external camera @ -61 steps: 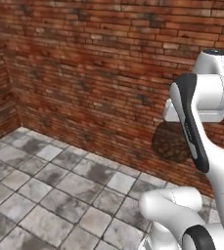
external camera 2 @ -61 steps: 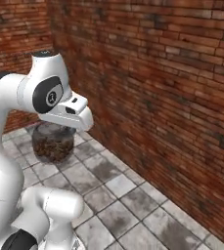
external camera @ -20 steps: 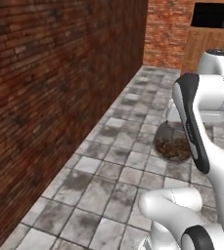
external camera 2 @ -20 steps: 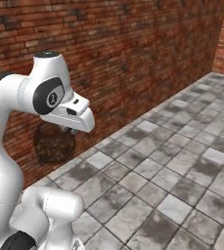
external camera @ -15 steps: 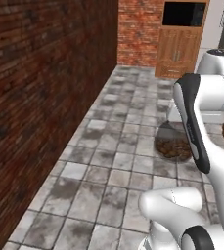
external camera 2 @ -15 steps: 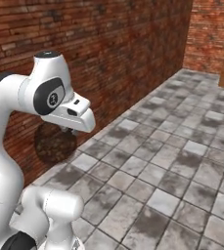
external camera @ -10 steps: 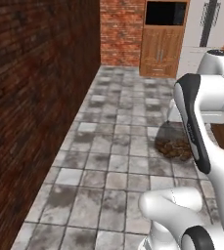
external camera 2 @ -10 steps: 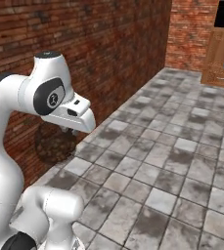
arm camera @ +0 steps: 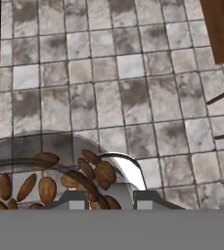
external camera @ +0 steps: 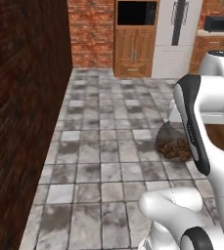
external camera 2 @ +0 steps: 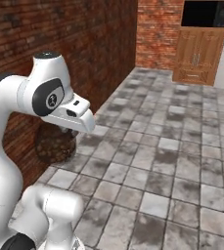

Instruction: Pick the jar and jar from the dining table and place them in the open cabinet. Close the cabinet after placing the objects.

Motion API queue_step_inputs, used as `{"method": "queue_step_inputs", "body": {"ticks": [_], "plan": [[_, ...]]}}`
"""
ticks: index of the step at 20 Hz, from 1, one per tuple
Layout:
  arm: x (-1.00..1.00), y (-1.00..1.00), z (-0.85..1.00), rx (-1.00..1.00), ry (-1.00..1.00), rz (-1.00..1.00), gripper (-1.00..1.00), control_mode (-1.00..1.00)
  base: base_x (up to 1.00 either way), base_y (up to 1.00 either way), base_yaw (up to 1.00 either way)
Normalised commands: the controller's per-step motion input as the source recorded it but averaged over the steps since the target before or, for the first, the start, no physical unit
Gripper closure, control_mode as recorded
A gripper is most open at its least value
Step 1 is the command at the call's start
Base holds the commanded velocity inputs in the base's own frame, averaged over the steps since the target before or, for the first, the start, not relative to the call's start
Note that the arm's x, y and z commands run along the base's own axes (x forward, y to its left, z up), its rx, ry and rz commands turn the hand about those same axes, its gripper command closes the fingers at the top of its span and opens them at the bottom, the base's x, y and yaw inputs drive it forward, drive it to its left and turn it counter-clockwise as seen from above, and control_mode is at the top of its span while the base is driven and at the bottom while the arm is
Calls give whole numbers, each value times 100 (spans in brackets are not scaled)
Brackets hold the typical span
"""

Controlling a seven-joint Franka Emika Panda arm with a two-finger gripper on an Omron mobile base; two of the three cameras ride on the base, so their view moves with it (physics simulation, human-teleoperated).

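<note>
My gripper (arm camera: 106, 197) is shut on a clear glass jar (arm camera: 59, 180) of dark brown bean-like bits, and its rim runs between the two fingertips (arm camera: 74, 197). In the left base view the jar (external camera: 174, 146) hangs under the white hand, above the tiled floor. From the right base view the same jar (external camera 2: 55, 144) shows below the hand, close to the brick wall. The other jar, the dining table and the open cabinet are out of view.
A dark brick wall (external camera: 20, 112) runs along the left. Grey tiled floor (external camera: 108, 146) stretches ahead to a tall wooden unit with a black opening (external camera: 135, 39) and a white fridge (external camera: 177, 34). A brown wooden surface (arm camera: 223, 29) sits at the hand view's upper right.
The base has turned, so the whole scene shifted: the brick wall slid to the left and the far kitchen units came into view. The arm and held jar keep their pose.
</note>
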Motion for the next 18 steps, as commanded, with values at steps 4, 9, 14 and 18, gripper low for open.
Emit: {"method": "queue_step_inputs", "body": {"ticks": [4,9,14,18], "plan": [[0,0,0,0,0,0,100,100,66,30,-27],[0,0,0,0,0,0,100,100,77,23,-21],[0,0,0,0,0,0,100,100,97,36,-12],[0,0,0,0,0,0,100,100,100,35,-8]]}}
